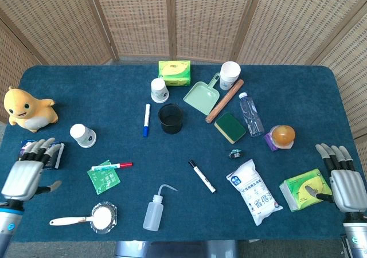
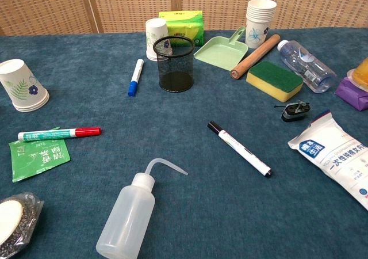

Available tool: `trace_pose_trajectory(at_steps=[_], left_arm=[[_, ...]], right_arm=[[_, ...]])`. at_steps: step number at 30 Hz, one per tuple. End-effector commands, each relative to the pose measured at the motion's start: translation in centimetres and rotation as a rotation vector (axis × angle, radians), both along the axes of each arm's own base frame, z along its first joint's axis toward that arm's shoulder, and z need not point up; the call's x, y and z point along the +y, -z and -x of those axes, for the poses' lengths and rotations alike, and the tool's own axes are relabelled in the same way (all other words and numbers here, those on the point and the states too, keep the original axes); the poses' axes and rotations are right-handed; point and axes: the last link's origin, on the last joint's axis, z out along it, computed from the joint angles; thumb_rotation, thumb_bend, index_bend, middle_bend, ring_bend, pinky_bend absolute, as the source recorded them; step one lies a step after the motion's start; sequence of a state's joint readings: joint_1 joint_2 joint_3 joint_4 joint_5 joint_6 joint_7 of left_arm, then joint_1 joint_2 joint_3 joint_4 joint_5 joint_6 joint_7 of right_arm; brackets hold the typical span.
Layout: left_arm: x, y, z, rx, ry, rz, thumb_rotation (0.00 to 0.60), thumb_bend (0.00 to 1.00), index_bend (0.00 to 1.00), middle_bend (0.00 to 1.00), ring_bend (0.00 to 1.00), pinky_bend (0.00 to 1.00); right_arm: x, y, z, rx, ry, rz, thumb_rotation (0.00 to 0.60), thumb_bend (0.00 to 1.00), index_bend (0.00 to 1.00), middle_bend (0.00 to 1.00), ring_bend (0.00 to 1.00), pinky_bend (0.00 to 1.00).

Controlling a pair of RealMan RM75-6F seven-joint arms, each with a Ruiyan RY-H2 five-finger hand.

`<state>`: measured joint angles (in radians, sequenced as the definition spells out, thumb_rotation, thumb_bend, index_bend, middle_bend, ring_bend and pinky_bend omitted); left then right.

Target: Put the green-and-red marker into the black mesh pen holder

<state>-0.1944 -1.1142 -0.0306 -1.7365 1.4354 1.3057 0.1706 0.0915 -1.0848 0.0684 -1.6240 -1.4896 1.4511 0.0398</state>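
Note:
The green-and-red marker (image 1: 112, 166) (image 2: 58, 133) lies flat on the blue cloth at the left, its red cap pointing right, across the top of a green tea sachet (image 1: 104, 178). The black mesh pen holder (image 1: 171, 118) (image 2: 174, 63) stands upright near the table's middle, empty as far as I can see. My left hand (image 1: 27, 173) hovers at the left edge, fingers spread and holding nothing, well left of the marker. At the right edge my right hand (image 1: 343, 180) is open beside a green tissue pack (image 1: 305, 190). Neither hand shows in the chest view.
A blue-capped marker (image 1: 147, 120) lies left of the holder and a black-capped one (image 1: 202, 175) below it. A squeeze bottle (image 1: 155, 210), paper cup (image 1: 84, 135), snack pack (image 1: 50, 155), spoon with foil scourer (image 1: 94, 218), dustpan (image 1: 202, 96), sponge (image 1: 230, 126) and water bottle (image 1: 250, 114) lie about.

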Motion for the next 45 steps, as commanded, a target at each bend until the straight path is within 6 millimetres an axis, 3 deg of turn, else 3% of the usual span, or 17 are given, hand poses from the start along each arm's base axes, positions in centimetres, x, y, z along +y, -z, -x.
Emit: trace_pose_trajectory(at_steps=[1, 12, 20, 29, 41, 45], left_arm=[[1.6, 2.3, -1.8, 0.001, 0.013, 0.054, 0.600, 0.18, 0.16, 0.00, 0.00, 0.00], [4.0, 8.4, -5.2, 0.037, 0.004, 0.153, 0.600, 0.18, 0.31, 0.00, 0.00, 0.00], [5.6, 11.6, -6.8, 0.089, -0.012, 0.176, 0.600, 0.23, 0.33, 0.00, 0.00, 0.00], [6.2, 13.6, -8.1, 0.117, -0.013, 0.182, 0.600, 0.30, 0.36, 0.00, 0.00, 0.00], [6.6, 14.9, -8.3, 0.138, -0.023, 0.195, 0.600, 0.35, 0.36, 0.00, 0.00, 0.00], [6.7, 15.2, -8.4, 0.147, -0.020, 0.190, 0.600, 0.37, 0.40, 0.00, 0.00, 0.00]], right_arm=[[0.0, -0.2, 0.0, -0.008, -0.001, 0.003, 0.600, 0.00, 0.01, 0.00, 0.00, 0.00], [0.0, -0.7, 0.1, -0.037, -0.001, 0.007, 0.600, 0.00, 0.01, 0.00, 0.00, 0.00], [0.0, -1.0, 0.1, -0.059, -0.004, 0.010, 0.600, 0.00, 0.01, 0.00, 0.00, 0.00], [0.0, -1.6, 0.3, -0.083, -0.002, 0.019, 0.600, 0.00, 0.01, 0.00, 0.00, 0.00], [0.1, -1.9, 0.3, -0.109, -0.013, 0.027, 0.600, 0.00, 0.01, 0.00, 0.00, 0.00], [0.0, -2.0, 0.4, -0.118, -0.013, 0.025, 0.600, 0.00, 0.01, 0.00, 0.00, 0.00]])
